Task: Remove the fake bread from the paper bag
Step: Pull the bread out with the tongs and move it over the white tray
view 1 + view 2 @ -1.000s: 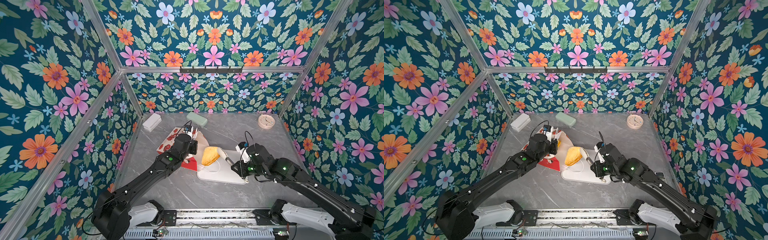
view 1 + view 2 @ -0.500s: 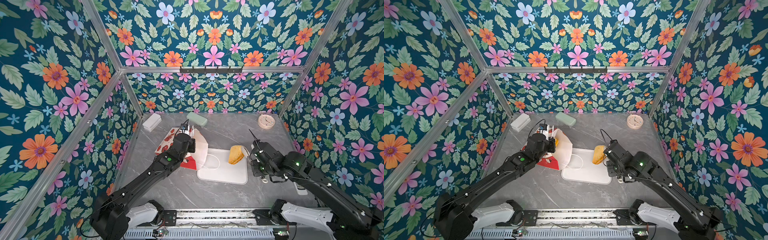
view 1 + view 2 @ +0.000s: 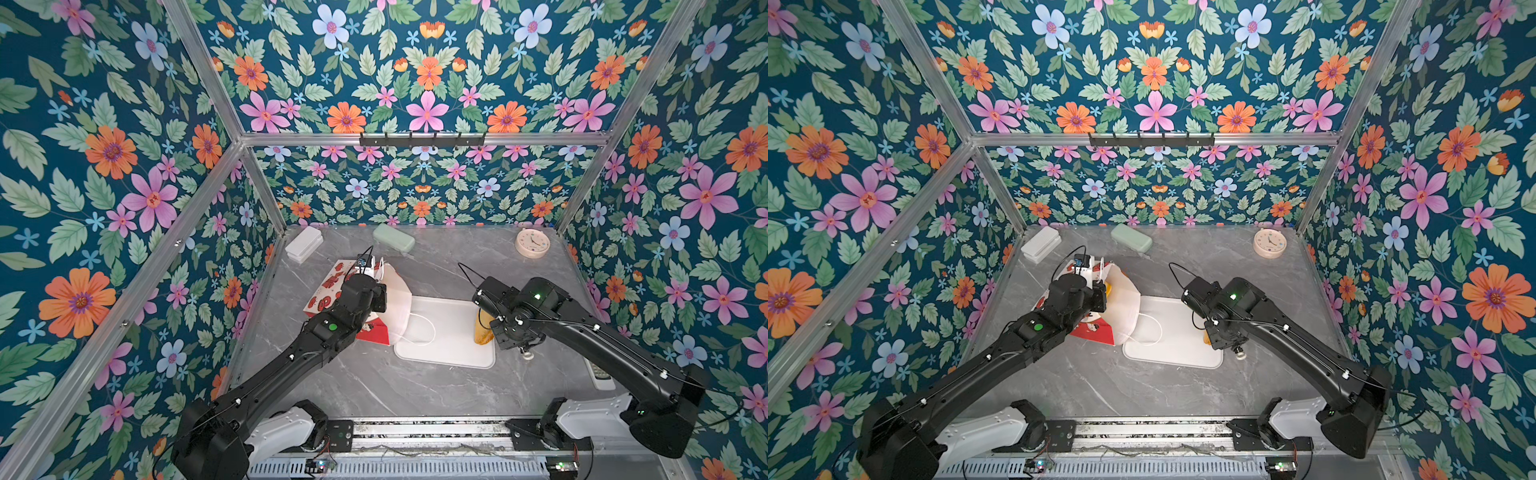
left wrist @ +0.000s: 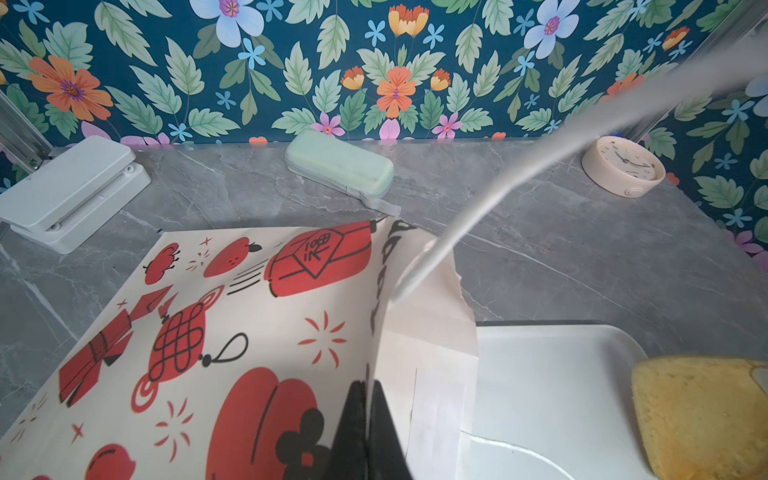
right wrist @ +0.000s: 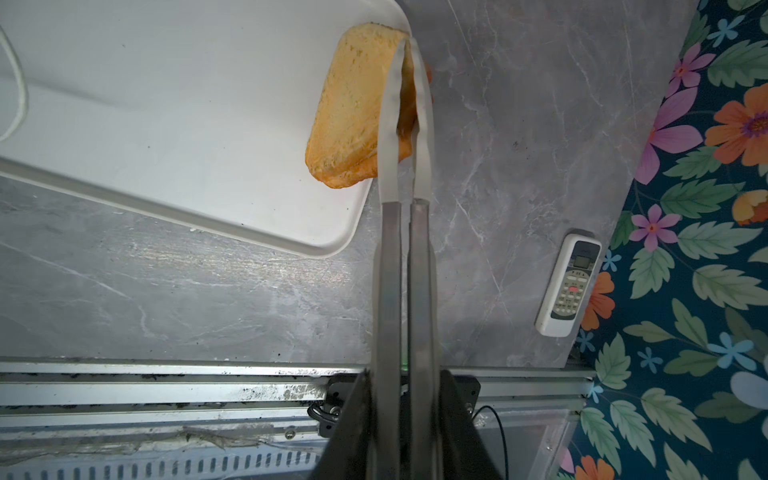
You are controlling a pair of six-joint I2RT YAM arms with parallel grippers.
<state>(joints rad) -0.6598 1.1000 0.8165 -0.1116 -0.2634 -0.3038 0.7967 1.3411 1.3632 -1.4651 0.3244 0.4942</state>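
The left gripper (image 4: 368, 399) is found closed on the raised rim of a white paper bag (image 3: 332, 286) printed with red festive motifs. The paper bag is laid on its side on the grey marbled tabletop (image 3: 374, 386), and its mouth is turned towards a flat white rectangular tray (image 3: 449, 353). One white cord handle (image 5: 23, 95) is draped onto the tray. The right gripper (image 5: 405, 374) is found clamped narrowly on a pair of long grey metal tongs (image 5: 388, 270), not on the food itself. A slice-shaped piece of spongy yellow-orange fake bread (image 5: 353, 104) is pinched between the tong tips by one edge. The fake bread is located outside the paper bag and well apart from its mouth. It is stood on edge at the tray corner nearest the right arm. Whether it rests on the tray or hangs just above it cannot be determined. In a top view a small yellow patch (image 3: 1108, 287) is observed at the mouth of the paper bag, beside the left gripper; what it is cannot be established. Along the back of the tabletop a white hinged box (image 3: 304, 248), a pale green oblong case (image 3: 393, 238) and a round cream clock (image 3: 532, 242) are recorded. A white remote control (image 5: 569, 284) is noted near the right wall.
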